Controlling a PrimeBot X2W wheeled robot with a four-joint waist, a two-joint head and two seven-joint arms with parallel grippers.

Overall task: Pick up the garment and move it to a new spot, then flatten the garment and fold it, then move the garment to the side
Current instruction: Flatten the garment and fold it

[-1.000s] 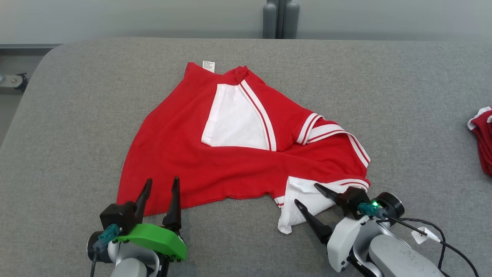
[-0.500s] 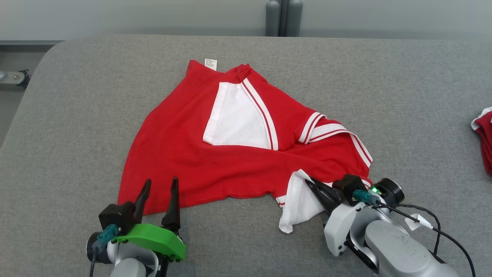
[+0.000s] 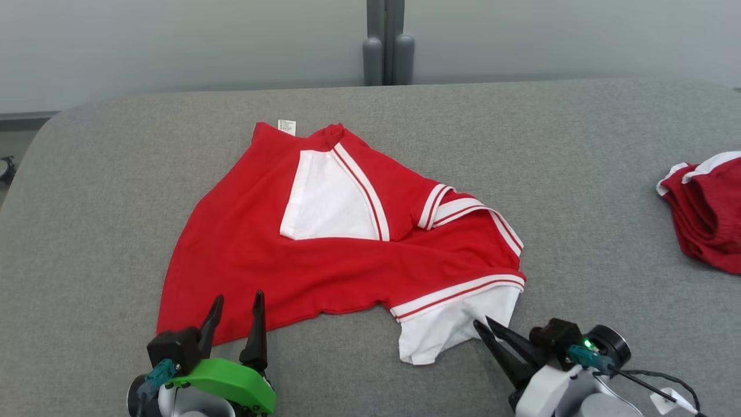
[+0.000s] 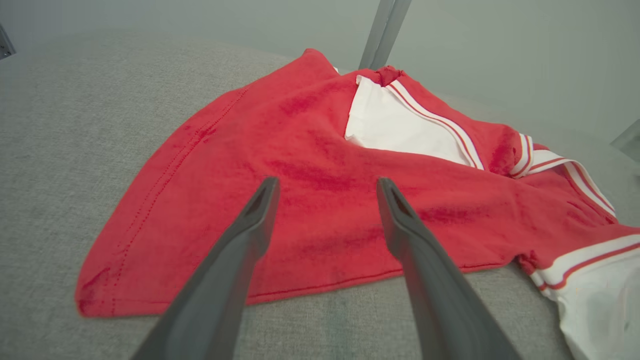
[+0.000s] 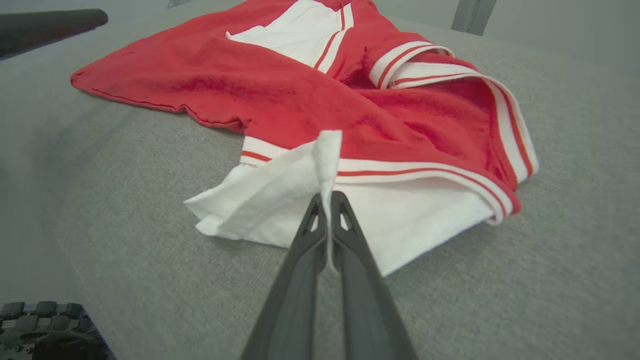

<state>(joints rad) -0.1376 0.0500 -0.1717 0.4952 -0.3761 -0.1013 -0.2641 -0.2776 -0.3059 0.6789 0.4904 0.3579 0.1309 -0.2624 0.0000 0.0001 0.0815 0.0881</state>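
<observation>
1. The grey fabric-covered table [image 3: 579,145] carries everything; we judge its bare stretch roomy enough for flattening.
2. The red-and-white knit garment [image 3: 260,255] lies rumpled mid-table, one sleeve folded over.
3. A second red bundle [image 3: 706,226] sits well apart at three o'clock.
4. Our left pincer [image 3: 238,296] hangs released over the hem at seven o'clock, seemingly poised to grab it.
5. Our right pincer [image 5: 326,200] is clenched on the garment's white corner at five o'clock, likely to lift it.

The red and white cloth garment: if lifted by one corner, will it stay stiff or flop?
Probably floppy: the red and white cloth garment lies in soft folds, its white corner creased where the jaws of the right gripper pinch it. Likely light: the fabric looks thin. Pushed, it would probably bunch.
</observation>
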